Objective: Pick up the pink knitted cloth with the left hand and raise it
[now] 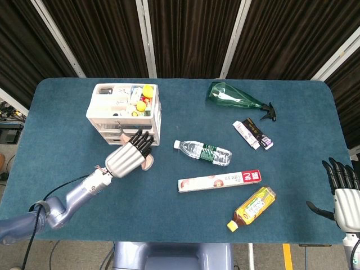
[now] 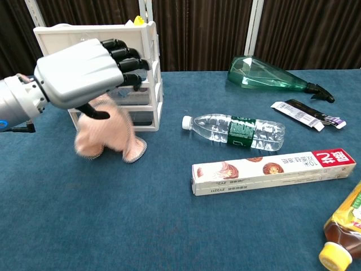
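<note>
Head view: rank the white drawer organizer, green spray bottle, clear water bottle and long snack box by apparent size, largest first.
1. White drawer organizer
2. Green spray bottle and long snack box: too alike to rank
3. Clear water bottle
</note>
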`<action>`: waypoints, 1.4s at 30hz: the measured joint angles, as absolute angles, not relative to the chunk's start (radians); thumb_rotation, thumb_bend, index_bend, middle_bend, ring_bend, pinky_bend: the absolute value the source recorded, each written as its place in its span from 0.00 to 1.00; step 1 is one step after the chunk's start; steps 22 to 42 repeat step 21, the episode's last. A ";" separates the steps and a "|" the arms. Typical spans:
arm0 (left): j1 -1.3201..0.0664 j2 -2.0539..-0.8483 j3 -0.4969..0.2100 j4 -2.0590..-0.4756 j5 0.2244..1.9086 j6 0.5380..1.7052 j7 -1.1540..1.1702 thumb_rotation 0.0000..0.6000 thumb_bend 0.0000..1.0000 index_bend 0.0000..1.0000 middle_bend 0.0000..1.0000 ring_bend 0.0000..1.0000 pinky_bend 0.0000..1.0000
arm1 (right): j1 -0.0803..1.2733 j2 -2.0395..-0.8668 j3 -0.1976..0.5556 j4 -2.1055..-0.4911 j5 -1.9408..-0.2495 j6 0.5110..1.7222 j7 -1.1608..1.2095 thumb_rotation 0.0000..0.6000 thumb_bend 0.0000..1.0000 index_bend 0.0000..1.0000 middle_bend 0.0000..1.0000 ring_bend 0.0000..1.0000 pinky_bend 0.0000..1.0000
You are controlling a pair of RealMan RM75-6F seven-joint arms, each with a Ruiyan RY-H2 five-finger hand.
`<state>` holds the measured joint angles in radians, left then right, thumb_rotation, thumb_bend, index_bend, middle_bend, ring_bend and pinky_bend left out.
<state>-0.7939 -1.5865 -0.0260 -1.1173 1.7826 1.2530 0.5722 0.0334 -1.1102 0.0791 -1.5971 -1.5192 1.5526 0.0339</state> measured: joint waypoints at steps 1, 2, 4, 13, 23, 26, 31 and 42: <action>-0.789 -1.575 -0.017 -1.133 1.787 1.251 0.574 1.00 0.00 0.14 0.00 0.00 0.05 | 0.033 -1.110 0.079 -1.597 -1.519 1.553 0.033 1.00 0.00 0.00 0.00 0.00 0.00; -0.785 -1.566 -0.010 -1.145 1.790 1.251 0.575 1.00 0.00 0.14 0.00 0.00 0.04 | 0.033 -1.110 0.079 -1.597 -1.519 1.553 0.034 1.00 0.00 0.00 0.00 0.00 0.00; -0.768 -1.544 0.011 -1.178 1.797 1.255 0.575 1.00 0.00 0.14 0.00 0.00 0.04 | 0.033 -1.111 0.080 -1.597 -1.520 1.555 0.034 1.00 0.00 0.00 0.00 0.00 0.00; -0.622 -1.457 0.076 -1.329 1.799 1.386 0.566 1.00 0.00 0.14 0.00 0.00 0.05 | 0.033 -1.110 0.080 -1.595 -1.522 1.557 0.032 1.00 0.00 0.00 0.00 0.00 0.00; -0.397 -1.345 0.118 -1.580 1.649 1.533 0.531 0.98 0.00 0.00 0.00 0.00 0.00 | 0.034 -1.113 0.078 -1.587 -1.532 1.561 0.006 1.00 0.00 0.00 0.00 0.00 0.00; -0.397 -1.345 0.118 -1.580 1.649 1.533 0.531 0.98 0.00 0.00 0.00 0.00 0.00 | 0.034 -1.113 0.078 -1.587 -1.532 1.561 0.006 1.00 0.00 0.00 0.00 0.00 0.00; -0.397 -1.345 0.118 -1.580 1.649 1.533 0.531 0.98 0.00 0.00 0.00 0.00 0.00 | 0.034 -1.113 0.078 -1.587 -1.532 1.561 0.006 1.00 0.00 0.00 0.00 0.00 0.00; -0.397 -1.345 0.118 -1.580 1.649 1.533 0.531 0.98 0.00 0.00 0.00 0.00 0.00 | 0.034 -1.113 0.078 -1.587 -1.532 1.561 0.006 1.00 0.00 0.00 0.00 0.00 0.00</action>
